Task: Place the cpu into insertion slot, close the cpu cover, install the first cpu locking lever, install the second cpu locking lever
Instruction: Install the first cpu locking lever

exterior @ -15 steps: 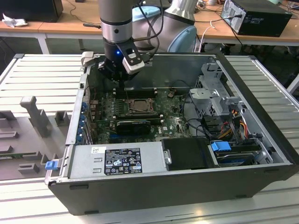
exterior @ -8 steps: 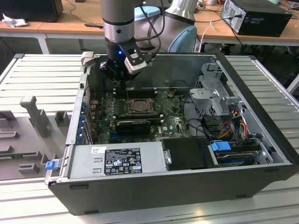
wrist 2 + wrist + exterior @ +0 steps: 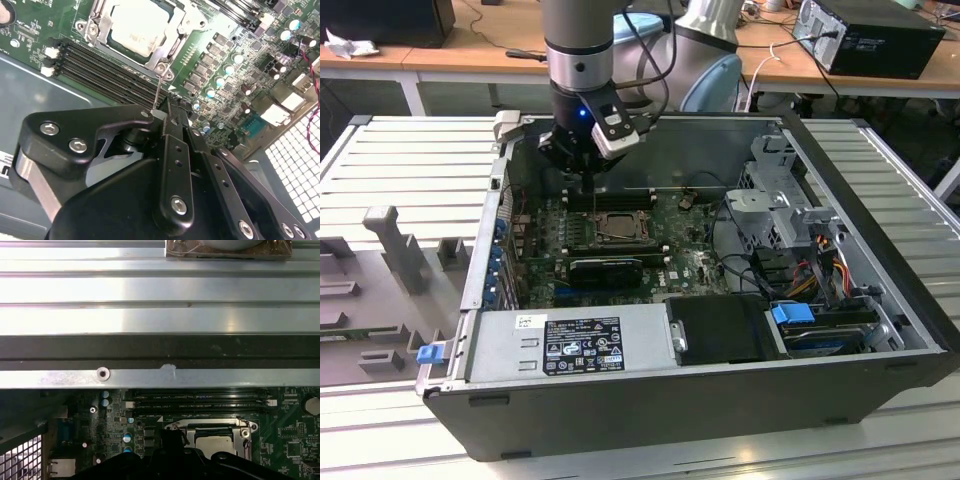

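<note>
The cpu [image 3: 135, 22] lies in the insertion slot [image 3: 612, 225], its silver face showing through the cut-out of the cpu cover [image 3: 172, 42], which lies flat over it. A thin wire locking lever [image 3: 157, 92] stands up from the socket corner and its free end meets the tips of my gripper [image 3: 167, 114]. The fingers are shut together; whether they pinch the lever I cannot tell. In the exterior view my gripper [image 3: 588, 185] hangs just behind the socket, over the memory slots. The first wrist view shows the cpu [image 3: 216, 444] under the cover [image 3: 245, 437].
Long black memory slots [image 3: 100, 62] run between the socket and the case wall [image 3: 160, 352]. A black expansion card [image 3: 605, 268] lies in front of the socket. The power supply [image 3: 570, 345], drive cage [image 3: 785, 195] and loose cables [image 3: 820, 260] crowd the case.
</note>
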Available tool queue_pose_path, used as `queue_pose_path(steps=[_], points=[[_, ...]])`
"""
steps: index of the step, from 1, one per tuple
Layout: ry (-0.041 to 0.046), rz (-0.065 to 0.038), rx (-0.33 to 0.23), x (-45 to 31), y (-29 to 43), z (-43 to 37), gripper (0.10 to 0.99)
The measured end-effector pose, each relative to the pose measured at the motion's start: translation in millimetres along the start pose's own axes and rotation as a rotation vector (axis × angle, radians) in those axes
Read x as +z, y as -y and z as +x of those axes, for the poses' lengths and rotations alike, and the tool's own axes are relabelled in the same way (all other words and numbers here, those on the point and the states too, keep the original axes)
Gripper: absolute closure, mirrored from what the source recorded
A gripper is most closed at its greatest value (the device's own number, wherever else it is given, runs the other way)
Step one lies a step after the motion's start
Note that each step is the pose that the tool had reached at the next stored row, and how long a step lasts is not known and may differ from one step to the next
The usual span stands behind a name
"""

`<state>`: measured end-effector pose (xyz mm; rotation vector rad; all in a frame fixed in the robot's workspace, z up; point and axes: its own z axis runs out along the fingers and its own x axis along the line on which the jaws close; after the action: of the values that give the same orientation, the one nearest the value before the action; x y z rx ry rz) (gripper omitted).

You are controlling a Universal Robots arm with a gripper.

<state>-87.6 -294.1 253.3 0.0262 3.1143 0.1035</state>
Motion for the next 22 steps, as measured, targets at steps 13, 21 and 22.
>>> queue_pose_path(steps=[13,21,22], points=[[0.0000,0.000,0.000,0.4,-0.1,-9.5,0.980],[-0.0005,-0.034,0.001,1.7,-0.2,-17.9,0.980],[-0.0009,-0.054,0.001,1.9,-0.2,-17.9,0.980]])
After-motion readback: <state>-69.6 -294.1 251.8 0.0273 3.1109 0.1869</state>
